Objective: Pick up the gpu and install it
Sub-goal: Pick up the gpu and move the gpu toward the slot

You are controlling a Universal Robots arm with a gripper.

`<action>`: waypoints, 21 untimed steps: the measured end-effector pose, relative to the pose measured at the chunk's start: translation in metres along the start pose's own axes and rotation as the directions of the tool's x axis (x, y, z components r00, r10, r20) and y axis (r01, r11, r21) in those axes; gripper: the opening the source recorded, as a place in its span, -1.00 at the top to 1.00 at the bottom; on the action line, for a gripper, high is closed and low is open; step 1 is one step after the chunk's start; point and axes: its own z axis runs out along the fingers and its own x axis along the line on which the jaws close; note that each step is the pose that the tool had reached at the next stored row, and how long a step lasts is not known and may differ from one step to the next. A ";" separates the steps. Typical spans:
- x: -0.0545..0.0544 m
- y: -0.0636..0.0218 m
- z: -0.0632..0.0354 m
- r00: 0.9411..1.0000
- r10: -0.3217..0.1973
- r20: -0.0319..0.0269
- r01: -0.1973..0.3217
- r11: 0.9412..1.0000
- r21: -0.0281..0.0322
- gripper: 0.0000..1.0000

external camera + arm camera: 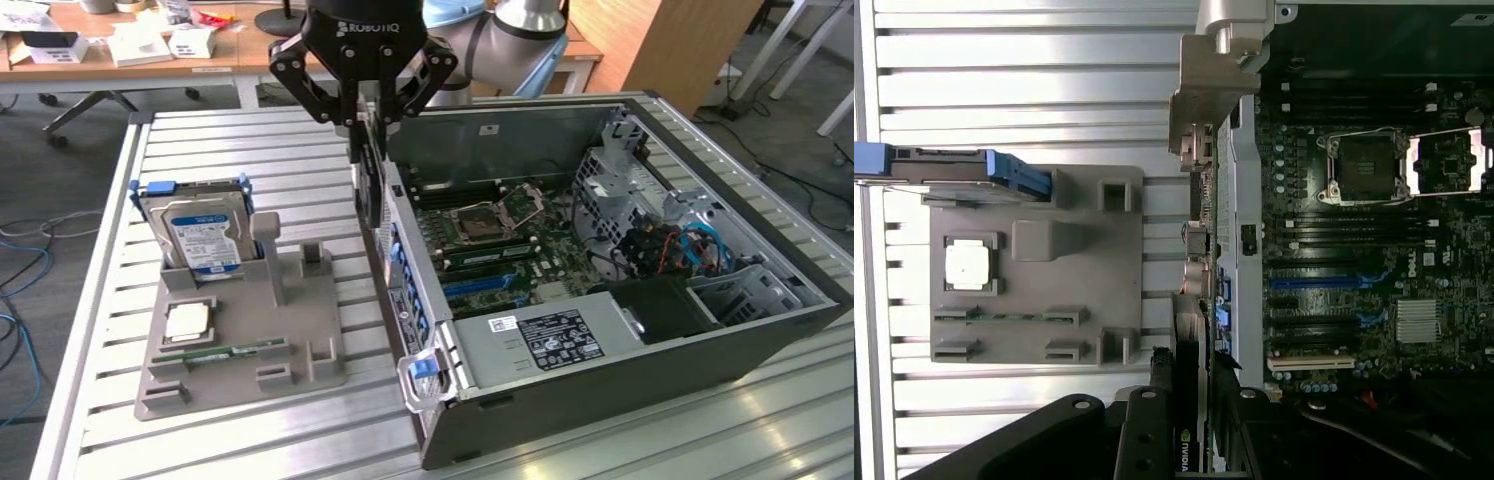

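My gripper hangs over the left wall of the open computer case, shut on the gpu. The gpu is a thin black card held on edge, hanging straight down from the fingers, its lower end level with the case's rim. In the wrist view the gpu runs between my two fingertips and shows a green logo. It sits just outside the case wall, beside the motherboard and its blue slot. The motherboard lies flat inside the case.
A grey parts holder stands at the exterior view's left of the case, carrying an upright hard drive, a CPU and a green RAM stick. A power supply and blue cables sit inside the case.
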 end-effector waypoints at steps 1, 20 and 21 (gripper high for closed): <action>-0.001 0.0001 0.0000 1.000 0.000 0.000 0.000 1.000 0.000 0.47; -0.020 0.0009 0.0005 1.000 0.000 0.000 0.000 1.000 0.000 0.47; -0.021 0.0010 0.0005 1.000 0.000 0.000 0.000 1.000 0.000 0.47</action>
